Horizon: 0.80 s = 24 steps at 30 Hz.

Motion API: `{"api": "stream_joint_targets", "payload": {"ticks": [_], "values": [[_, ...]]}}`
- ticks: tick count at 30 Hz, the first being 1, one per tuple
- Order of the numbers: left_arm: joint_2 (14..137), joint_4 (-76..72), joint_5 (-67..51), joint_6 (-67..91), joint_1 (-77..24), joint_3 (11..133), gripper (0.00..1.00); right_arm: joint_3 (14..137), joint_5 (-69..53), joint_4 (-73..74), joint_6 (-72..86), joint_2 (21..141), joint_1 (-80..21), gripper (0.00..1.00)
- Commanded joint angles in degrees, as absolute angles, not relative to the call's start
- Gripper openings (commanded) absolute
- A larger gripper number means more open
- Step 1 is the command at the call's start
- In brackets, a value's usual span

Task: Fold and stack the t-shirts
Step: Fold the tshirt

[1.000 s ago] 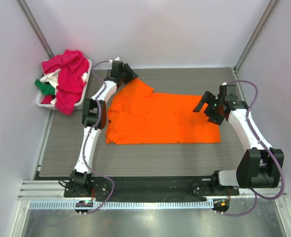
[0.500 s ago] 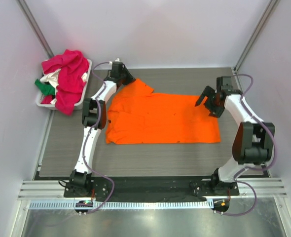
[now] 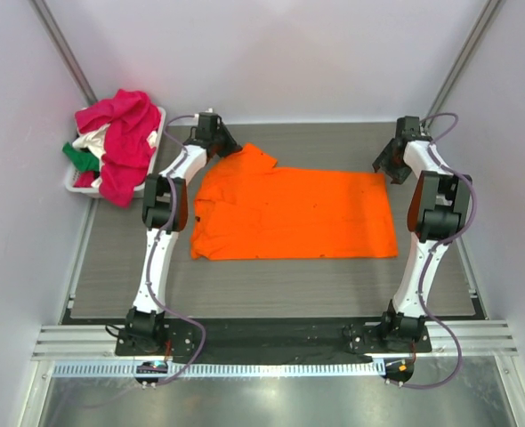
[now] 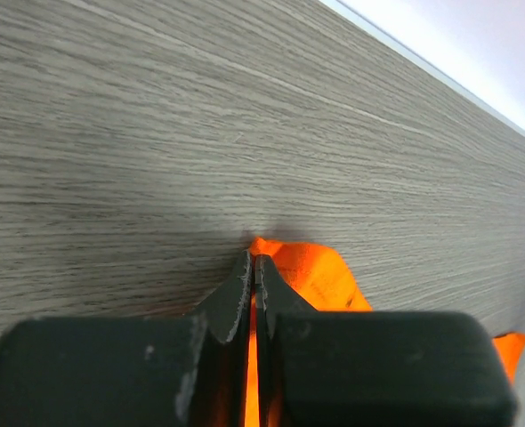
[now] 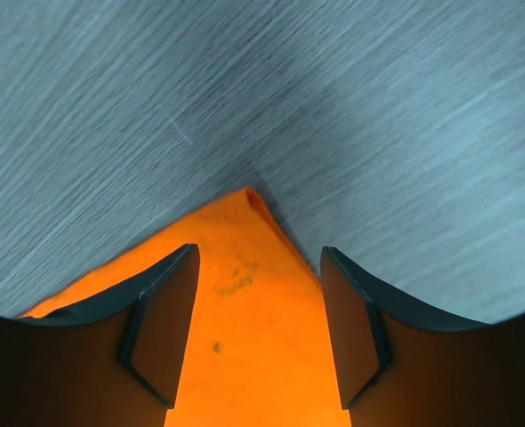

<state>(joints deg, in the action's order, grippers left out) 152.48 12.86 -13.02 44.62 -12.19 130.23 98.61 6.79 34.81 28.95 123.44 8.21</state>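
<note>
The orange shirt (image 3: 289, 218) lies flat in the middle of the table (image 3: 271, 285). At its 11 o'clock corner our left jaws are pinched on the cloth. At 1 o'clock our right jaws straddle the corner, half-wide, gripping nothing. If we lift now, we judge one side would drag and skew the shirt.

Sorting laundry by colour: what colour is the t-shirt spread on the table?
The t-shirt is bright orange with dark specks; top external view shows it best.
</note>
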Motion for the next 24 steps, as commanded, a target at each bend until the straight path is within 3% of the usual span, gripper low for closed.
{"api": "stream_joint_targets", "payload": {"ticks": [1, 8, 9, 12, 16, 24], "values": [[147.75, 13.27, -15.2, 44.74, -11.78, 129.82, 0.0, 103.88, 8.88, 35.77, 27.33, 126.02, 8.0, 0.61], [146.95, 13.01, -15.38, 44.47, -11.78, 129.73, 0.0, 106.61, 7.39, 35.86, 27.07, 129.9, 8.0, 0.49], [146.78, 12.92, -15.47, 44.39, -11.69, 129.81, 0.0, 106.7, 7.3, 35.77, 26.9, 130.16, 8.0, 0.41], [146.34, 12.92, -15.38, 44.3, -11.78, 129.99, 0.0, 107.14, 7.03, 35.77, 26.9, 130.52, 8.0, 0.28], [145.46, 13.01, -15.03, 44.12, -11.78, 130.69, 0.0, 107.14, 6.77, 35.77, 27.07, 130.08, 8.0, 0.01], [142.65, 14.15, -15.12, 44.21, -11.69, 131.4, 0.0, 107.4, 5.54, 35.77, 26.98, 128.15, 8.0, 0.01]]}}
